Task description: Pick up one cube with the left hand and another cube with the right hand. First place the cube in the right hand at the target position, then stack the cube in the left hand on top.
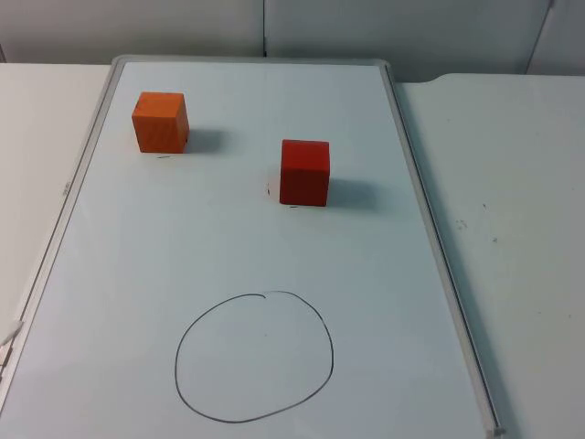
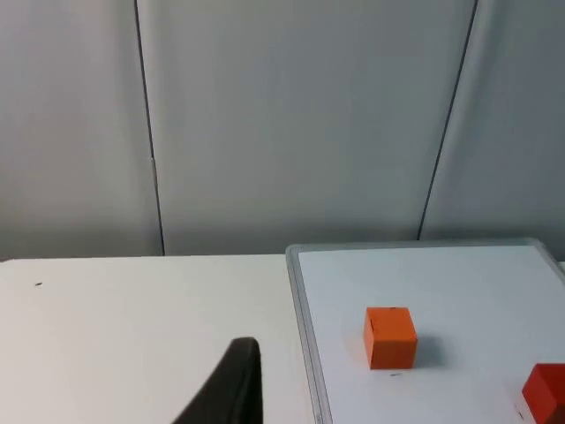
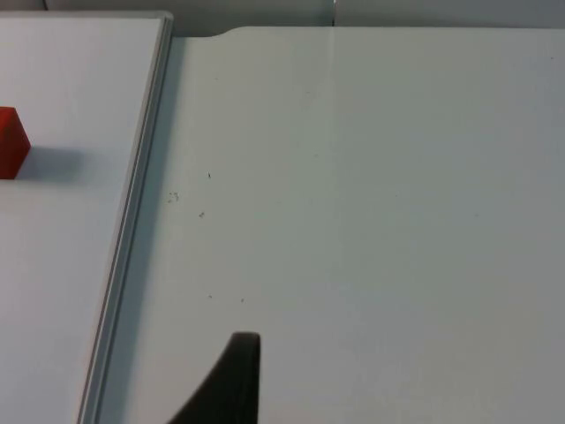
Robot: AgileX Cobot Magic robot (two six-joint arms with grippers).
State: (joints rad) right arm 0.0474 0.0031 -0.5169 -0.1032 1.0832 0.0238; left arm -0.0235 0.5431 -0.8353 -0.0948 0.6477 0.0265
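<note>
Orange cube (image 1: pixel 161 121) sits upper left on the whiteboard (image 1: pixel 384 302), red cube (image 1: pixel 304 172) near centre, circle (image 1: pixel 254 357) below. Jaws' state: cannot tell. Risk: an off-centre stack toppling.

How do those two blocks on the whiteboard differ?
The orange cube is lighter in colour; the red cube is deeper red. The orange cube sits near the whiteboard's left edge and farther back; the red cube sits more central and closer to the drawn circle. Both rest flat, untouched, outside the circle.
</note>
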